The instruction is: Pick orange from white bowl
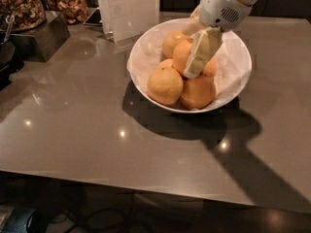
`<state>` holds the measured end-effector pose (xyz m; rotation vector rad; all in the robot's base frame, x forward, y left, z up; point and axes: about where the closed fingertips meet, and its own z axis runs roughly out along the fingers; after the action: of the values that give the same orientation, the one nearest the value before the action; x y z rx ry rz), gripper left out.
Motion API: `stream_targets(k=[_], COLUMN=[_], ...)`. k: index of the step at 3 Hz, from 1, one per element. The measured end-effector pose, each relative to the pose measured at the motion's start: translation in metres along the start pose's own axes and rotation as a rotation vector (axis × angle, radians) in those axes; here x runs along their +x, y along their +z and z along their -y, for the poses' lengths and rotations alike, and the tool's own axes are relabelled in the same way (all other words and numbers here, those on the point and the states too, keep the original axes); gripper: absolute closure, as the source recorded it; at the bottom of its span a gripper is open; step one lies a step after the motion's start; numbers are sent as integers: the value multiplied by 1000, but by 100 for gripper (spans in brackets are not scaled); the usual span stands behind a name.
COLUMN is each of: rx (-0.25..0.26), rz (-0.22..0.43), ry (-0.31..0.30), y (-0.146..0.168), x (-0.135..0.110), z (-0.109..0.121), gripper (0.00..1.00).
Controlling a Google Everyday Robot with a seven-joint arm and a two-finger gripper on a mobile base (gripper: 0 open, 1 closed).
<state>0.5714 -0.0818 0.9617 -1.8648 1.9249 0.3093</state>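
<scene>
The gripper [190, 57] hangs in the white bowl [138, 64], fingers [203, 50] straddling the orange [179, 53].

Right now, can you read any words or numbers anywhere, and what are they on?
White card standing behind the white bowl: faint print, too blurred to read.
Oranges and white bowl: no words or numbers.
Gripper, reaching down among the oranges in the bowl: no label to be seen.
No text here can be read.
</scene>
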Motion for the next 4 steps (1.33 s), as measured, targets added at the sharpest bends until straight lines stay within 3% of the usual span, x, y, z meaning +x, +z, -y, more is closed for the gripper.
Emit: stream_targets(k=[1, 2, 3, 4], rx=[0, 0, 2, -5], rz=[0, 0, 3, 9], ry=[0, 0, 2, 12], y=[0, 0, 3, 9], x=[0, 0, 0, 3], z=[0, 0, 3, 7], gripper=[34, 39, 21, 19])
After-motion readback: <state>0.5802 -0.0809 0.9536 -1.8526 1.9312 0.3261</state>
